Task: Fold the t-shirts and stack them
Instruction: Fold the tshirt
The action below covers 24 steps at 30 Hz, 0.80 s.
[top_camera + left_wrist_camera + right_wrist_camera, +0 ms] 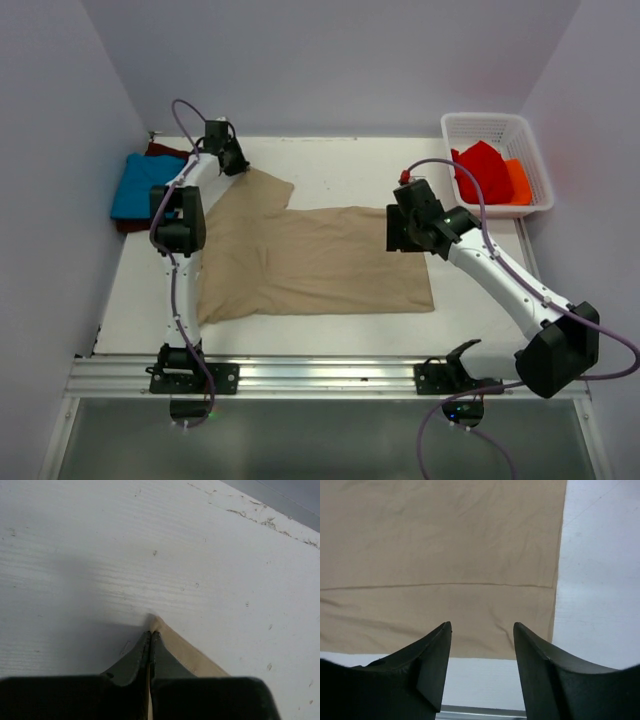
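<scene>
A tan t-shirt [310,260] lies spread flat across the middle of the table. My left gripper [232,158] is at its far left sleeve, shut on the tip of the cloth [172,642]; in the left wrist view the gripper [150,632] pinches the tan edge. My right gripper [400,228] hovers over the shirt's right hem, open and empty; in the right wrist view the gripper [482,626] frames the tan cloth [440,560]. A bright blue t-shirt [143,185] lies folded on a dark maroon t-shirt [165,150] at the far left.
A white basket [530,135] at the far right holds red [482,172] and orange [518,182] cloth. The table's white top [340,165] is bounded by grey walls and a metal rail [320,375] at the near edge.
</scene>
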Tool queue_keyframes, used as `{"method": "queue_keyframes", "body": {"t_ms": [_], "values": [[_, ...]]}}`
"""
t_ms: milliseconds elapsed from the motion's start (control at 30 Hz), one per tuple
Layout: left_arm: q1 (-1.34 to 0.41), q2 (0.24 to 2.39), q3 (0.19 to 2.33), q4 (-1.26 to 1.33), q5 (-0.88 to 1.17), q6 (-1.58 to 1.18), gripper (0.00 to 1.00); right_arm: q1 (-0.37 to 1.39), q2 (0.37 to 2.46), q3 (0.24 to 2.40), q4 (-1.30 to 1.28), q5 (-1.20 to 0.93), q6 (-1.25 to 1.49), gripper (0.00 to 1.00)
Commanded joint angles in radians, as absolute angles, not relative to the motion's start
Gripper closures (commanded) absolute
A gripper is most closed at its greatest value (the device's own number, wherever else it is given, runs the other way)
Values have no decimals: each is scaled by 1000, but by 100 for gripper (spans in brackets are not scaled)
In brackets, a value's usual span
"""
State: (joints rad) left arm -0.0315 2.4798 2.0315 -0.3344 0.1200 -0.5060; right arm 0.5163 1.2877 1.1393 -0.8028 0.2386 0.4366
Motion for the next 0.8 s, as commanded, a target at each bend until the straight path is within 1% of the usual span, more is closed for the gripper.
{"method": "queue_keyframes", "body": {"t_ms": [0, 33, 67, 133, 167, 233, 267, 333, 367, 400, 433, 467, 533, 600, 633, 700, 767], "values": [[-26, 2470, 1990, -380, 130, -491, 100, 511, 1318, 1141, -828, 316, 477, 46], [-25, 2465, 1985, -380, 127, -485, 100, 511, 1330, 1141, -830, 342, 483, 48], [-25, 2454, 1980, -379, 123, -483, 100, 508, 1336, 1140, -828, 356, 495, 55], [-23, 2444, 1971, -377, 117, -476, 100, 489, 1353, 1137, -824, 393, 511, 64], [-23, 2427, 1962, -367, 117, -472, 100, 480, 1374, 1135, -809, 422, 524, 74], [-18, 2402, 1942, -354, 120, -471, 100, 436, 1413, 1147, -796, 448, 547, 84], [-18, 2372, 1919, -335, 121, -474, 100, 399, 1466, 1160, -786, 442, 569, 92], [-15, 2324, 1899, -319, 120, -472, 100, 379, 1523, 1210, -750, 460, 575, 93], [-15, 2312, 1891, -318, 121, -472, 100, 368, 1595, 1230, -736, 491, 575, 90], [-14, 2301, 1890, -318, 120, -466, 100, 365, 1630, 1255, -729, 515, 577, 78], [-12, 2284, 1893, -318, 118, -465, 100, 359, 1676, 1322, -726, 523, 575, 48], [-12, 2280, 1894, -324, 118, -462, 100, 348, 1753, 1359, -730, 544, 575, 33], [-9, 2272, 1904, -331, 120, -462, 100, 339, 1836, 1476, -732, 543, 559, 12], [-8, 2275, 1908, -333, 135, -468, 100, 321, 1952, 1561, -742, 522, 548, 9], [-8, 2275, 1911, -331, 143, -469, 100, 311, 1986, 1639, -752, 511, 534, 8], [-8, 2278, 1911, -331, 163, -476, 100, 304, 2080, 1737, -759, 503, 525, 8], [-8, 2278, 1910, -334, 167, -476, 100, 293, 2134, 1787, -778, 512, 515, 9]]}}
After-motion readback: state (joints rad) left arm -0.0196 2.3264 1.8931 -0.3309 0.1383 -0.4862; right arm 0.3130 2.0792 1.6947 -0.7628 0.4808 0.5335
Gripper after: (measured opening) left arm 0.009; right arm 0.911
